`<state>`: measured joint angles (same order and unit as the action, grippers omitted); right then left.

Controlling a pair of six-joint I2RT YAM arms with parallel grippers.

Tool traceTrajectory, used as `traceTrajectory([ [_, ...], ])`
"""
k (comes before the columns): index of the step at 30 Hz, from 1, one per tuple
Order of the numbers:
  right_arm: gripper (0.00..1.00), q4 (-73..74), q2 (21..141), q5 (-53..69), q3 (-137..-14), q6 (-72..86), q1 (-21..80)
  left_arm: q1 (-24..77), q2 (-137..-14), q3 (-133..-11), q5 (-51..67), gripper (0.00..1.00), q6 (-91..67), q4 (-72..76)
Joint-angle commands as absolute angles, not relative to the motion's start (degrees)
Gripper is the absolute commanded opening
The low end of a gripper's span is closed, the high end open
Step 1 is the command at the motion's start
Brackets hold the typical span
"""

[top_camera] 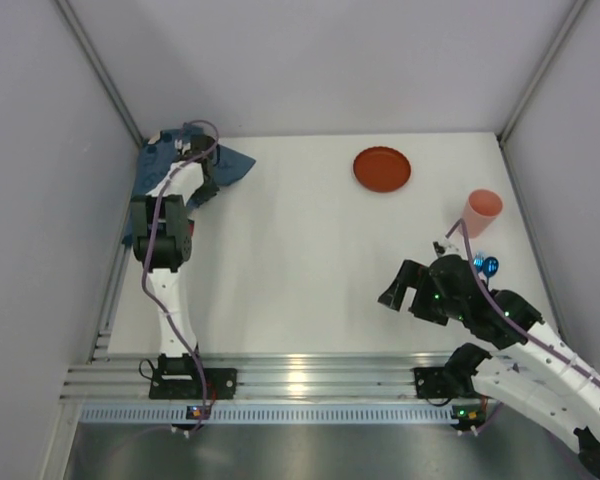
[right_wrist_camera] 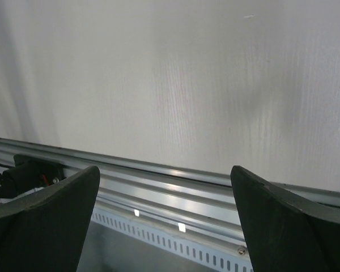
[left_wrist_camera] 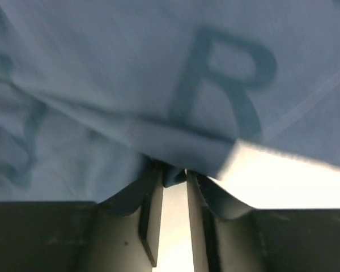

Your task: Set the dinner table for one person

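Observation:
A blue cloth mat printed with letters lies bunched at the far left corner of the white dinner table. My left gripper is down on it. In the left wrist view the mat fills the frame, and a fold of it sits pinched between the tips of the narrow jaws of the left gripper. My right gripper hovers over the near right of the table. In the right wrist view the right gripper stands wide open with nothing between its fingers.
An orange-red plate lies at the far middle right. A pink cup stands near the right edge, with a small shiny blue object beside the right arm. An aluminium rail runs along the near edge, and grey walls enclose the table.

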<state>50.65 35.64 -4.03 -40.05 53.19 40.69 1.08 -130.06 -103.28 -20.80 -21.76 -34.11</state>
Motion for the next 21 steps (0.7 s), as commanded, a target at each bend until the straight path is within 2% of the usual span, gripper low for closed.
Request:
traceTrajectory([
  [1,1.00,54.05,34.37,-3.69,-40.52,53.61,40.25,-3.07,-137.19,-105.11,-16.62,0.24,-19.78,-38.14],
  [2,1.00,54.49,34.10,-3.69,-40.60,53.61,40.25,-3.16,-137.63,-106.34,-15.74,0.12,-19.69,-39.19],
  [4,1.00,55.54,33.67,-3.60,-40.78,53.61,40.17,-3.16,-137.90,-109.24,-14.77,0.00,-19.51,-40.07],
  [10,1.00,56.69,33.83,-5.18,-42.97,51.42,40.25,-0.28,-129.65,-104.95,-10.73,0.00,-20.48,-40.69],
  [11,1.00,56.95,34.10,-5.71,-43.50,50.81,40.25,1.48,-125.20,-103.81,-10.20,0.00,-20.30,-40.69],
  [18,1.00,56.95,37.79,-9.84,-48.95,45.27,40.17,19.67,-105.68,-92.83,-11.52,0.00,-22.84,-46.75],
  [21,1.00,56.78,39.72,-11.07,-49.92,44.12,40.25,29.07,-101.70,-90.45,-9.59,0.00,-28.81,-50.53],
])
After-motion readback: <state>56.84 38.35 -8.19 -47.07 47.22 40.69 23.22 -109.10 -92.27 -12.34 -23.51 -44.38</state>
